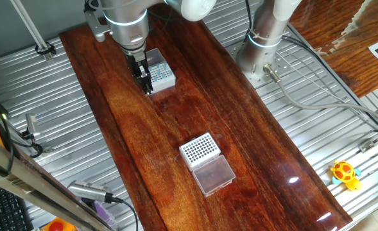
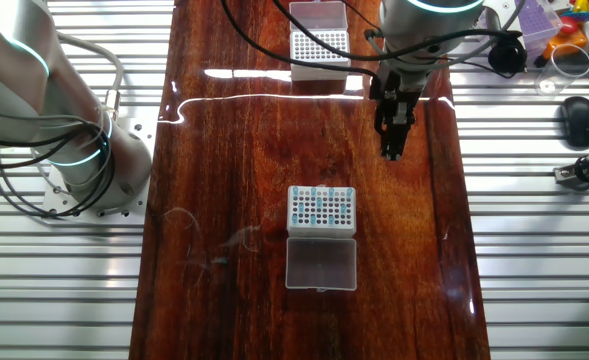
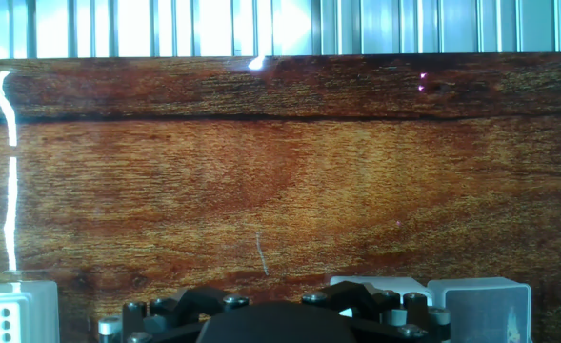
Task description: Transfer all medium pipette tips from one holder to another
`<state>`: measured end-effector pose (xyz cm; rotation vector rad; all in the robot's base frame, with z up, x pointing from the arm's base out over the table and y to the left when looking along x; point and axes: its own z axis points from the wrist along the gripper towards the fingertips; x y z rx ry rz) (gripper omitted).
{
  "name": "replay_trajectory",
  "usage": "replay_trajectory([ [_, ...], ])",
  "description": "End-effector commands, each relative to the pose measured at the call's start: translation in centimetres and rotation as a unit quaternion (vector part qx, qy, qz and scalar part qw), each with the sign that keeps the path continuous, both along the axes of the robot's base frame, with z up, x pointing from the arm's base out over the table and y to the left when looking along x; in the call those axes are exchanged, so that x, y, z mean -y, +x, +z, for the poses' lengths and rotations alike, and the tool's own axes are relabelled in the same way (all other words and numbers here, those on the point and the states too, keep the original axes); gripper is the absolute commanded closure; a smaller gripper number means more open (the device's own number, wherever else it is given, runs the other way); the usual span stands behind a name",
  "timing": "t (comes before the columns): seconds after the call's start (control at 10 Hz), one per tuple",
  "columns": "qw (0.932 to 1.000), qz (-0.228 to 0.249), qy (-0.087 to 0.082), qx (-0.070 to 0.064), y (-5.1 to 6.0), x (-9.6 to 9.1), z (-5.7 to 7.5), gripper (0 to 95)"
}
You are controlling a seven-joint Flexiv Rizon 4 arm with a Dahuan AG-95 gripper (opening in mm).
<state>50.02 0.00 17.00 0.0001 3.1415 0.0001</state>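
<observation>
- Hand hovers over the bare wooden table, off to one side of your source rack; the fingers are apart.
- Teal tips sit in that rack, frosted lid flat beside it.
- Target rack with dark holes sits well apart, clear lid touching it.
- You'll find no readable labels or brands.

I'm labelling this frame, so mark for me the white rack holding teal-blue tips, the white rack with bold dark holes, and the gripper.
White rack holding teal-blue tips (image 2: 322, 209): the other fixed view, top grid.
White rack with bold dark holes (image 1: 199, 149): one fixed view, top face.
Gripper (image 2: 391, 153): the other fixed view, at the fingertips.
</observation>
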Motion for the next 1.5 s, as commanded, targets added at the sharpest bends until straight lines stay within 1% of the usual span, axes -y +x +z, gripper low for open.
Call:
replay_trajectory([
  [0.1, 0.9999, 0.011, 0.012, 0.004, -0.13, 0.02, -0.06, 95.0],
  [0.3, 1.0, 0.009, 0.0, 0.002, -0.32, 0.01, 0.02, 95.0],
  [0.4, 0.9999, 0.01, 0.004, 0.002, -0.33, 0.01, 0.0, 95.0],
  [1.5, 0.9999, 0.012, 0.003, 0.001, -0.36, 0.02, -0.02, 95.0],
])
